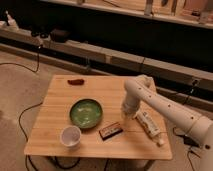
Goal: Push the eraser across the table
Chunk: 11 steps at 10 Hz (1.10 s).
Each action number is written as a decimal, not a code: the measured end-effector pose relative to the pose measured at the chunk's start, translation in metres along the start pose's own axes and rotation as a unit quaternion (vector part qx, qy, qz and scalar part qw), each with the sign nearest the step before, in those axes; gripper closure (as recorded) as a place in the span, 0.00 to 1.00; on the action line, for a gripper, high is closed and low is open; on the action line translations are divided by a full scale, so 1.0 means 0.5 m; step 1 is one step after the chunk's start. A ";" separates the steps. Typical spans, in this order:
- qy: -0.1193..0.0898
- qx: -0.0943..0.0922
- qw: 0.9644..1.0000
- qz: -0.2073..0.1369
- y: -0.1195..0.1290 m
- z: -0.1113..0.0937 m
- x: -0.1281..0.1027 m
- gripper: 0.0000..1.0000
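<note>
eraser [111, 130] lies apparently just beside gripper [125, 117]

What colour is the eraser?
The eraser is reddish-brown on top, black-edged, in camera view; gripper just right of it.

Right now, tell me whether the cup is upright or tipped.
Upright: the white cup shows its mouth facing up. The gripper hangs beside the eraser.

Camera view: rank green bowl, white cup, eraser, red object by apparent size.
Green bowl
White cup
Eraser, long as the cup is wide, thinner
Red object, though it lies farther away
The gripper is by the eraser's right end.
</note>
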 end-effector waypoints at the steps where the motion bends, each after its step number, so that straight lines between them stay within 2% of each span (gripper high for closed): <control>1: -0.008 0.000 1.000 0.000 -0.009 0.010 -0.009 0.87; 3: -0.018 0.000 1.000 -0.002 -0.034 0.028 -0.012 0.87; 9: -0.024 0.004 1.000 0.007 -0.065 0.050 -0.010 0.87; 11: -0.019 0.007 1.000 0.011 -0.076 0.052 -0.007 0.87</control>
